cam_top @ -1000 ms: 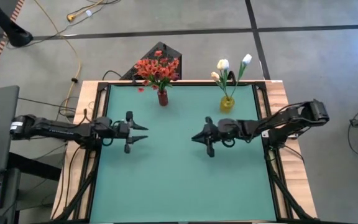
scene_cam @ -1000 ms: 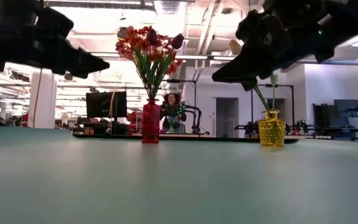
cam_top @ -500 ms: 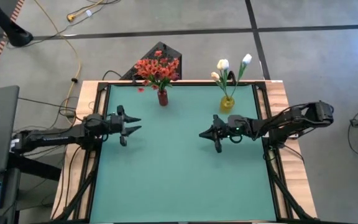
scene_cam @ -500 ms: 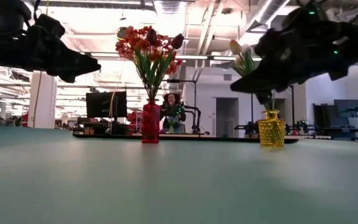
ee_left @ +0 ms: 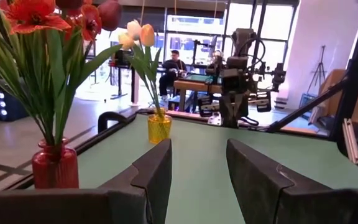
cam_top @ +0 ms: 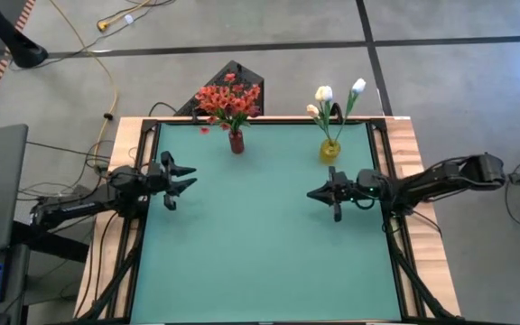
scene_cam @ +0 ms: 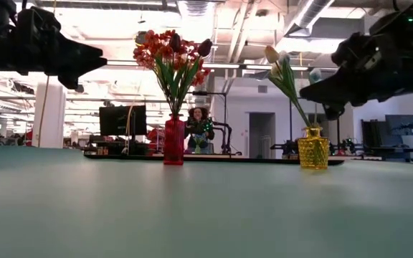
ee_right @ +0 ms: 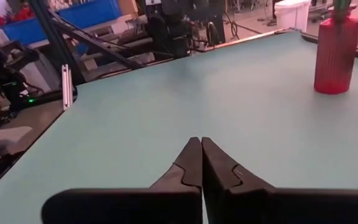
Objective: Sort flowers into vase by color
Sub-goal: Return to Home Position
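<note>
A red vase [cam_top: 236, 142] [scene_cam: 174, 140] near the far edge holds the red-orange flowers [cam_top: 228, 101] and a dark red bud [scene_cam: 205, 47], stems down in its neck. To its right, a yellow vase [cam_top: 330, 150] [scene_cam: 313, 147] holds the white tulips [cam_top: 328, 97]. My left gripper [cam_top: 181, 176] [ee_left: 197, 149] hovers open near the table's left edge, pointing across the table. My right gripper [cam_top: 317, 193] [ee_right: 197, 142] hovers shut near the right side, pointing left, in front of the yellow vase. Both are empty.
The green table top [cam_top: 251, 244] is bordered by a black frame [cam_top: 418, 226]. The left wrist view shows the right arm [ee_left: 235, 93] beyond the yellow vase [ee_left: 159, 129]. Monitors and a person [scene_cam: 198, 125] show in the room behind.
Both arms have drawn back from the table's middle. The left gripper has moved toward the left edge and slightly toward the far edge; the right gripper has moved toward the right edge. The vases and flowers have stayed in place.
</note>
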Controlling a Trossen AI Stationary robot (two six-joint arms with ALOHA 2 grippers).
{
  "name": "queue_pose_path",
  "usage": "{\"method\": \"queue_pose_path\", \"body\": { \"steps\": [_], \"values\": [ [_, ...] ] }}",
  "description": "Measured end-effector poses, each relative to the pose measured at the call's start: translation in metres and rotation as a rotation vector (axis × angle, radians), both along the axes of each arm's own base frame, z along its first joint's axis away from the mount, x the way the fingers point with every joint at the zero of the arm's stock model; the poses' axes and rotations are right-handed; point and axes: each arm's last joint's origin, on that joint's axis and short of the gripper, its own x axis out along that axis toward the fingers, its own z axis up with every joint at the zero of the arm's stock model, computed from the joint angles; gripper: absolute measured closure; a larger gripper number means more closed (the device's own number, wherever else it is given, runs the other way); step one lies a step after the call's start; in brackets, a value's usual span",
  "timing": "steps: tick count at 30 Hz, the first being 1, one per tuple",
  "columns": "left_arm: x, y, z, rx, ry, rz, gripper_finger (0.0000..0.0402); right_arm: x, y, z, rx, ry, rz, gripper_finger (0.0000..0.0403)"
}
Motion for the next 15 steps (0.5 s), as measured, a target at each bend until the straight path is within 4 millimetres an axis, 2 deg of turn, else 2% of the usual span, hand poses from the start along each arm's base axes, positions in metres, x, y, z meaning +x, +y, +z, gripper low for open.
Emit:
{"method": "queue_pose_path", "body": {
  "steps": [5,15],
  "values": [
    [0.0,0.0,-0.001,-0.027,0.003,-0.011,0.026,-0.014,-0.003,-0.005,-0.001,-0.013,-0.026,0.0374],
    [0.0,-0.001,-0.002,-0.023,0.009,-0.021,0.026,-0.022,-0.012,-0.003,-0.016,-0.009,0.031,0.0378]
  ]
}}
